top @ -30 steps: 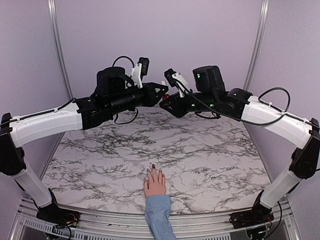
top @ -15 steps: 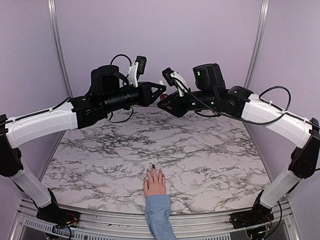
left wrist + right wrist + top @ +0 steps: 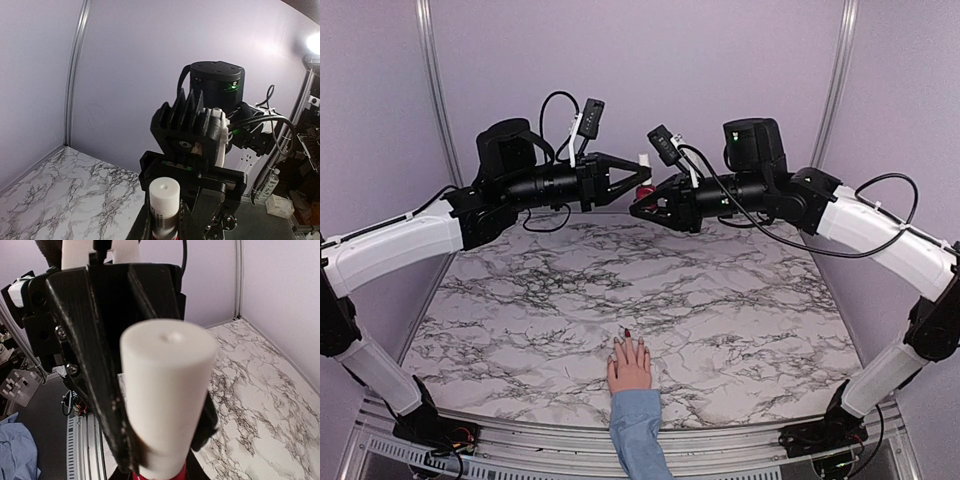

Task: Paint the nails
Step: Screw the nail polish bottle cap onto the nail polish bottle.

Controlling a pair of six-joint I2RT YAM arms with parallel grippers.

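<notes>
- High up and well beyond the hand [image 3: 630, 368]: left gripper [image 3: 637, 176] clenched tight on the white cap [image 3: 643, 160].
- Nose to nose with it, right gripper [image 3: 638, 206] clamped on the dark red bottle [image 3: 646, 192] just under that cap.
- Down on the hand, palm flat on the marble table [image 3: 520, 300], blue sleeve [image 3: 638, 430] trailing behind: the nails [image 3: 627, 333] at the fingertips, one clearly dark red, the rest too small to tell.

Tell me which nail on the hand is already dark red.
The nail at the tip of the finger reaching farthest from the blue sleeve. It is dark red, while the other nails look pale.
</notes>
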